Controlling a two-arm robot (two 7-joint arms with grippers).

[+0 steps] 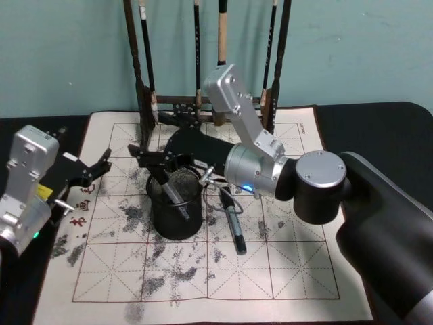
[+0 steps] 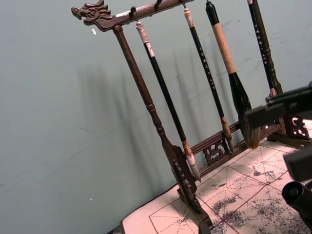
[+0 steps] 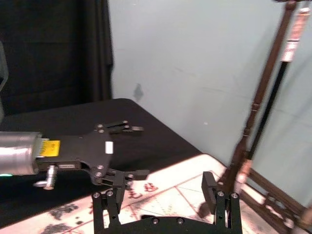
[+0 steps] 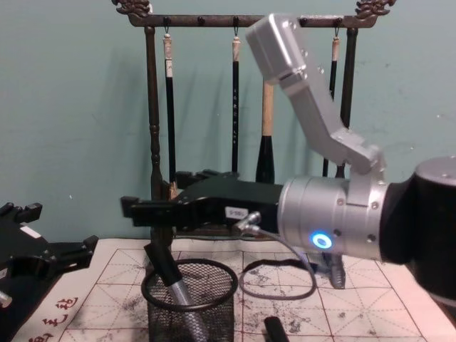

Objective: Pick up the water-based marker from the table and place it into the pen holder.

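Spread wide with nothing between its fingers, the right tool (image 1: 147, 161) hangs just above the pen holder (image 1: 179, 220), reaching across from the robot's right. The marker (image 4: 171, 281) stands inside that holder, leaning with its upper end toward the robot's left. It has a dark upper part and a pale grey barrel below. Its top sits just beneath the right tool's fingers, and whether it touches them is hard to make out. Its lower end is blurred behind the mesh. In the chest view the frame edge cuts off the bottom of the holder. The holder is a black wire-mesh cup with a thick round rim. It stands on a gridded paper mat (image 1: 270, 271) smeared with ink, and the marker is the one thing visible in it. Another grey-barrelled marker with black ends (image 1: 235, 227) lies flat on the mat just to the robot's right of the holder, apart from it. The left tool (image 1: 103, 164) rests over the mat's left edge, its fingers apart and empty, well clear of the holder. Behind the holder a dark wooden rack (image 4: 151, 107) holds hanging brushes, and the mat lies on a black desk (image 1: 379, 122).
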